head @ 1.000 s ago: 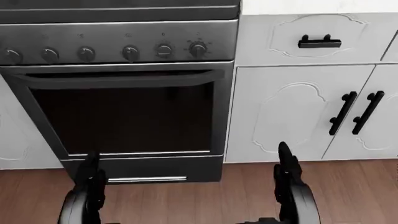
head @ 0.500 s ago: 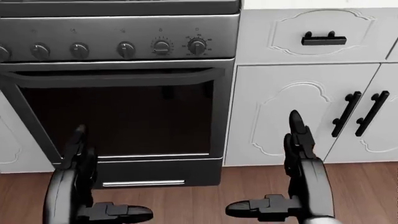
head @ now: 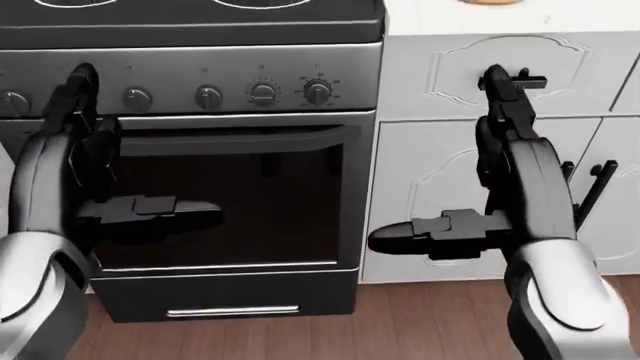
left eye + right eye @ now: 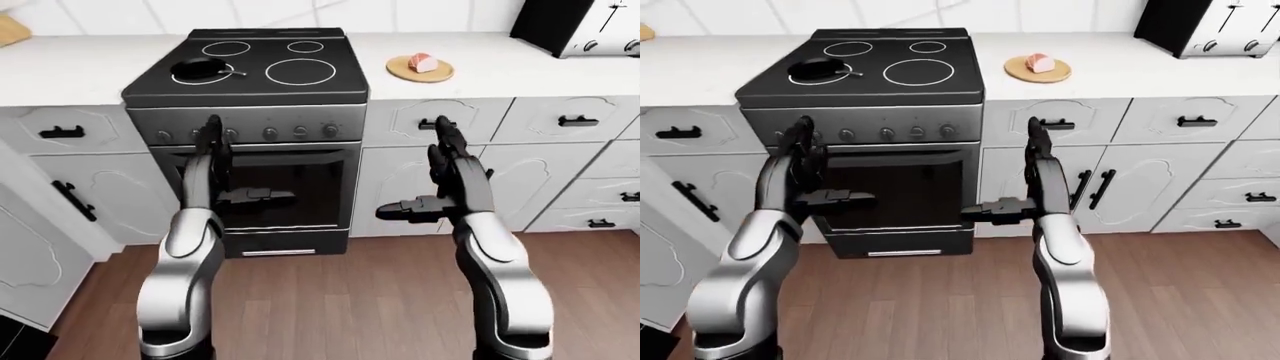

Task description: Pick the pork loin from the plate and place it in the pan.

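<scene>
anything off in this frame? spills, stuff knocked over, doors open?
Nothing stands out. Pork loin sits on its plate on the counter, pan upright on the stove, oven door shut. Left hand and right hand are open, empty.

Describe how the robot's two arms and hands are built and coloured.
Both arms have glossy silver-grey rounded shells at the forearm, turning to matte black casing toward the wrist. The left hand and right hand are black, each with three blocky, segmented fingers, one set sideways like a thumb. No cables or markings show.
</scene>
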